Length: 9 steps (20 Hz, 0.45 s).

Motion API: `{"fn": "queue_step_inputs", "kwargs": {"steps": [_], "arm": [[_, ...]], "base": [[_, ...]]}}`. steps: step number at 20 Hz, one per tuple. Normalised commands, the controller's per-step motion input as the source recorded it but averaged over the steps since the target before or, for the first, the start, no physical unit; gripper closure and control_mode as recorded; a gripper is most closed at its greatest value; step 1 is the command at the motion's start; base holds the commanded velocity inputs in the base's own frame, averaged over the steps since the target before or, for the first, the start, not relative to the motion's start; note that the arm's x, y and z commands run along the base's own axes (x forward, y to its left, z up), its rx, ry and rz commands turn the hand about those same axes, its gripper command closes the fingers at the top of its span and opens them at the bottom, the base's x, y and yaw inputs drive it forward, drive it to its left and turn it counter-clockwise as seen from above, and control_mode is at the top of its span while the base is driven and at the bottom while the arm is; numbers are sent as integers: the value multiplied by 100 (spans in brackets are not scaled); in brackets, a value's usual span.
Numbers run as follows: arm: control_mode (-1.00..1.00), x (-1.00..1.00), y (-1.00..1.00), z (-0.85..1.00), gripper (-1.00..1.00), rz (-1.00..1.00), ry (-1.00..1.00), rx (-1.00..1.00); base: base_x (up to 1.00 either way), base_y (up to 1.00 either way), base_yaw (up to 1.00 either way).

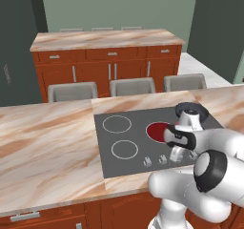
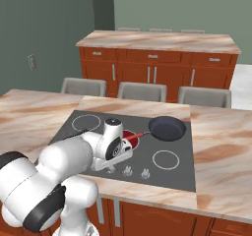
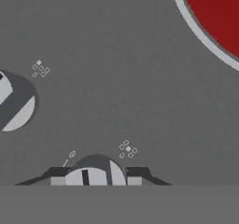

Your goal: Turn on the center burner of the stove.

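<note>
The stove (image 2: 88, 124) is set into the marble surface (image 1: 43, 142), and its center burner (image 3: 219, 13) glows red. The tool (image 3: 95, 178) sits low over a knob (image 3: 95, 171), fingertips either side, apparently closed on it. Small diamond marks (image 3: 127, 149) are printed nearby; no readable writing. A black pan (image 2: 167, 128) rests at the back.

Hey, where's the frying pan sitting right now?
The pan sits on the stove at its back right in the right base view, with its red handle reaching toward the glowing center burner; a white ring lies just in front of it.
</note>
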Motion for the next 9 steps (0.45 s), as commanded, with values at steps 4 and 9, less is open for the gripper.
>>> {"fn": "queue_step_inputs", "kwargs": {"steps": [4, 9], "arm": [[-100, -16, 0, -22, 100, 55, -17, 1], [-100, -2, 6, -19, 100, 19, -1, 0]], "base": [[0, 0, 0], [0, 0, 0]]}}
